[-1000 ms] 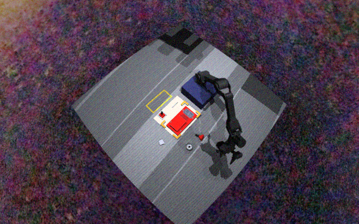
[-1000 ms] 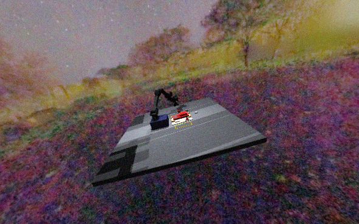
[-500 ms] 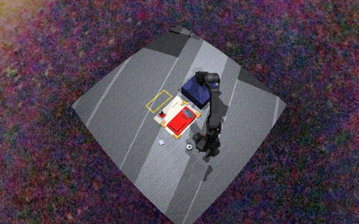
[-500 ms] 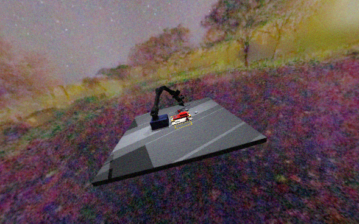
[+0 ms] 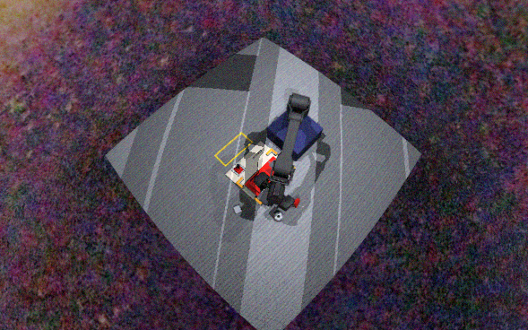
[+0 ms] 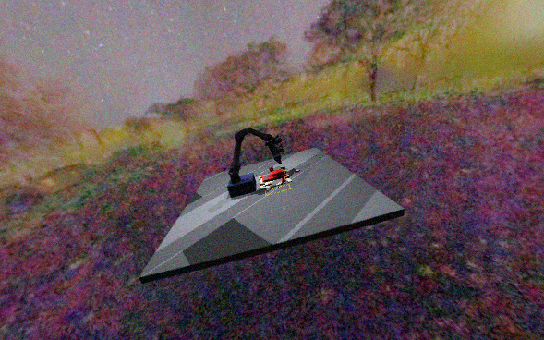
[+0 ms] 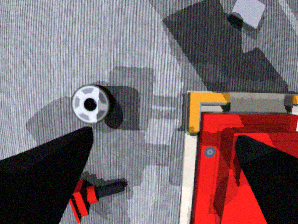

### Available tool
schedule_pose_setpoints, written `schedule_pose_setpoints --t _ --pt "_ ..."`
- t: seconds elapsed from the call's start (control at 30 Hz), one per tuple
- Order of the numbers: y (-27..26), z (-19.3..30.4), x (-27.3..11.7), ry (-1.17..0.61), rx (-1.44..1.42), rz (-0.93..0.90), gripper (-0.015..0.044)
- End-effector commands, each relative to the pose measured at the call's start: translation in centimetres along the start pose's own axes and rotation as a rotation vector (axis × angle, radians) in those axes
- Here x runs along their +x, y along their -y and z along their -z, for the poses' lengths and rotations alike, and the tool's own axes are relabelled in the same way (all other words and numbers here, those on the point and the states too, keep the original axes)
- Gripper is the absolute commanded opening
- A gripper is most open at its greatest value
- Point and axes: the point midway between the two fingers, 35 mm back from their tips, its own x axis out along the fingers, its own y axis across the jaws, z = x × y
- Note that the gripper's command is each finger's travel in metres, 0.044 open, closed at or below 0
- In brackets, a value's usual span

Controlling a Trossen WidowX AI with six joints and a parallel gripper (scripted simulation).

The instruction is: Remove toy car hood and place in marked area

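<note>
The toy car (image 5: 266, 169) (image 6: 274, 176) (image 7: 205, 200) is red and sits on a white board with orange corner pieces. A raised red panel (image 5: 252, 186) (image 7: 235, 192) at its end looks like the hood; its outline is partly hidden by the arm and the right finger. The marked area (image 5: 229, 144) (image 6: 278, 192) is a yellow outline on the table, beside the board. My gripper (image 5: 275, 193) (image 6: 280, 162) (image 7: 165, 134) is wide open and empty, above the car's end. In the wrist view its right finger overlaps the red car and its left finger is over the table near a wheel.
A grey-white wheel (image 5: 278, 216) (image 7: 90, 104), a red part with a dark stem (image 5: 297, 202) (image 7: 91, 195) and a light grey block (image 5: 238, 209) (image 7: 248, 12) lie near the car. A small red and black part (image 5: 238, 169) sits on the white board. The blue base (image 5: 299, 135) (image 6: 242, 186) stands beside the car.
</note>
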Motion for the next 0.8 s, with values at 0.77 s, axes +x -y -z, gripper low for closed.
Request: schedule_pose_setpoints --t 0.77 --pt "9.9 3.5 -2.7 -0.246 -0.050 0.005 0.0440"
